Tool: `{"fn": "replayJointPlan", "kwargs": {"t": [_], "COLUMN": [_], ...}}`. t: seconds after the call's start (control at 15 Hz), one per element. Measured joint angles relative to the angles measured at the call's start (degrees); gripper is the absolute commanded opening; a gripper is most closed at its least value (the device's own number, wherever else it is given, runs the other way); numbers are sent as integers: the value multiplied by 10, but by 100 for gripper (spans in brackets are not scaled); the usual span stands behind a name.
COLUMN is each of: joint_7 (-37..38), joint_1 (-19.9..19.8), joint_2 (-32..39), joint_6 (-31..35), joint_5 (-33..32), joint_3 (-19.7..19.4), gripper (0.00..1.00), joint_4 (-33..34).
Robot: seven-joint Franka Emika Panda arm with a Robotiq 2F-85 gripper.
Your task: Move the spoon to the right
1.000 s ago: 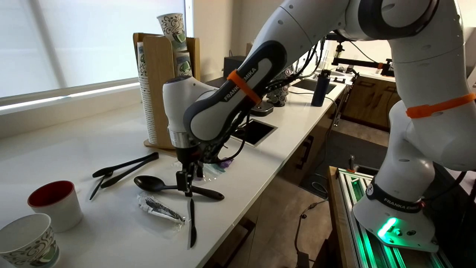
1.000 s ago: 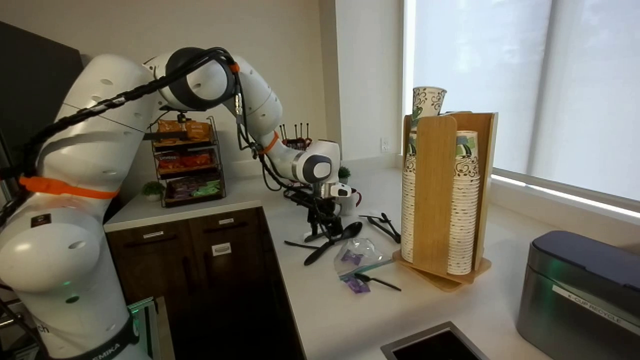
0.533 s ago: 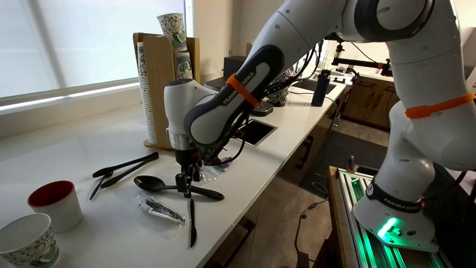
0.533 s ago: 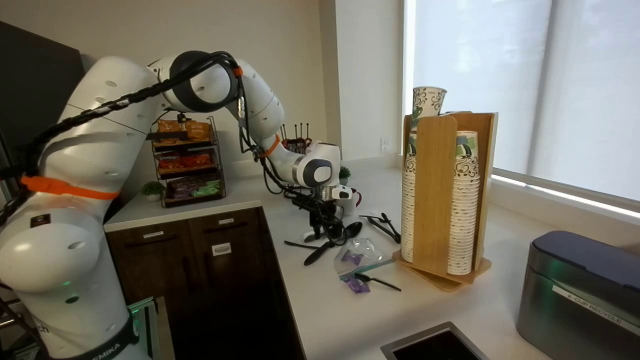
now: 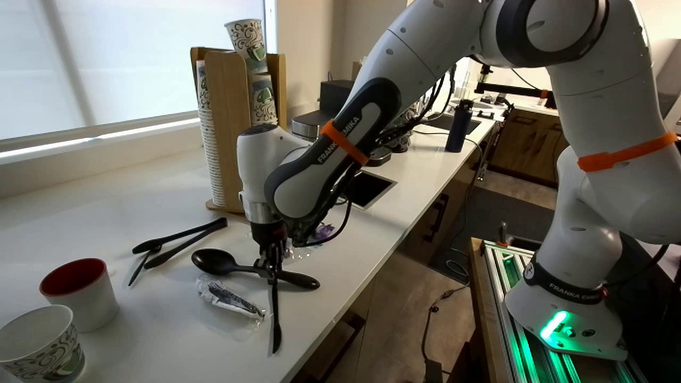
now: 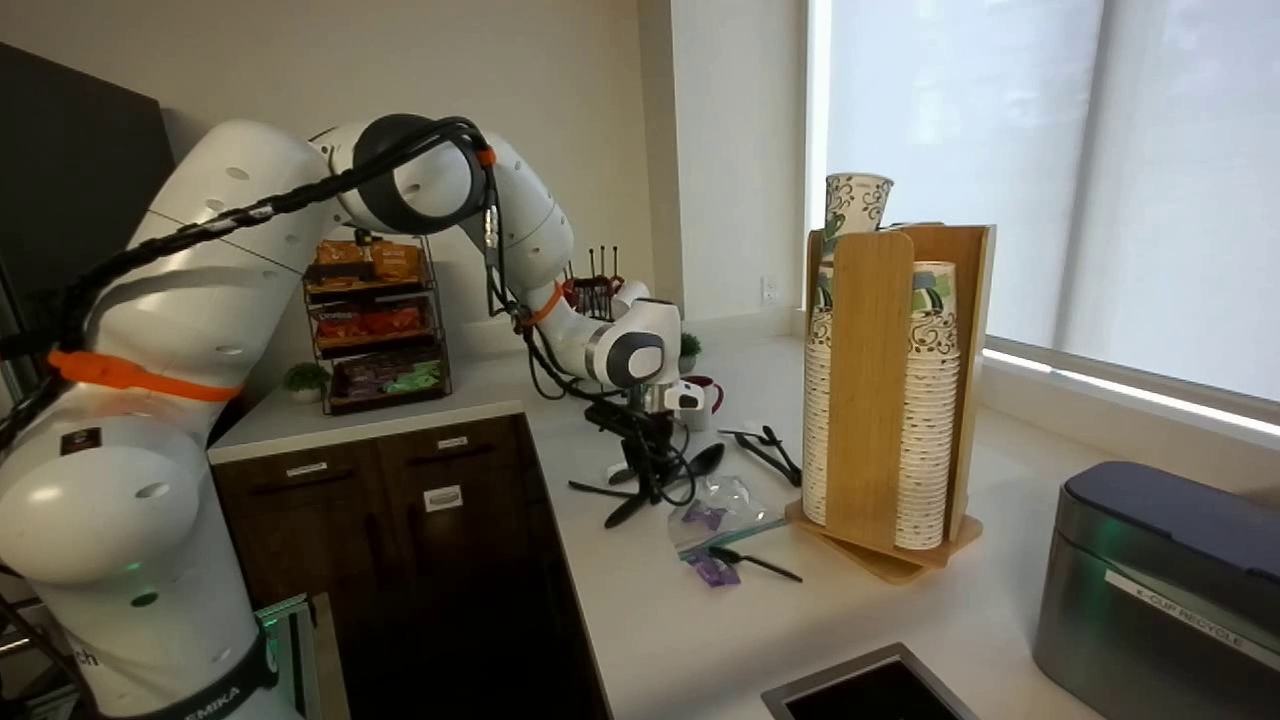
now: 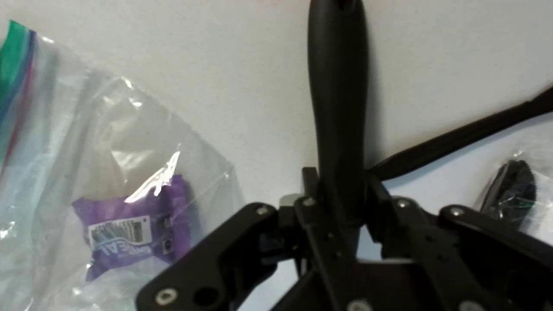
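Note:
The black spoon (image 5: 214, 261) lies on the white counter, its oval bowl toward the window and its handle toward the counter's front edge. My gripper (image 5: 271, 274) points down over the handle at about its middle. In the wrist view the thick end of the spoon (image 7: 339, 82) runs up from between the jaws, and the gripper (image 7: 339, 183) is closing on the handle, with a finger on either side. The bowl is out of the wrist view; in an exterior view the arm's cables and gripper partly cover the spoon (image 6: 708, 460).
A short black stick (image 5: 275, 324) lies close to the grip, and a wrapped packet (image 5: 226, 298) sits beside it. Crossed black utensils (image 5: 181, 242), two cups (image 5: 80, 292) and a wooden cup holder (image 6: 870, 380) stand around. A clear bag (image 7: 108, 129) with a purple packet lies alongside.
My gripper has come down onto the spoon's handle, and its jaws have gone from open to partly closed around it. The spoon has barely shifted; the other things are where they were.

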Motion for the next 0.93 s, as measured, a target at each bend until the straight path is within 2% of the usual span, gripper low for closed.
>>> {"fn": "replayJointPlan", "kwargs": {"t": [0.33,0.53,0.67,0.93], "joint_7": [-4,-32,-46,-37], "joint_1": [3,6,8,11], "joint_2": [-16,-58,-92,-174], "joint_6": [34,79,134,304], "joint_5": [-8,-18,-28,-38], "joint_3": [-1,2,5,-4], "gripper": [7,7,7,7], "joint_4": [-12,-51,-90,-189]}}
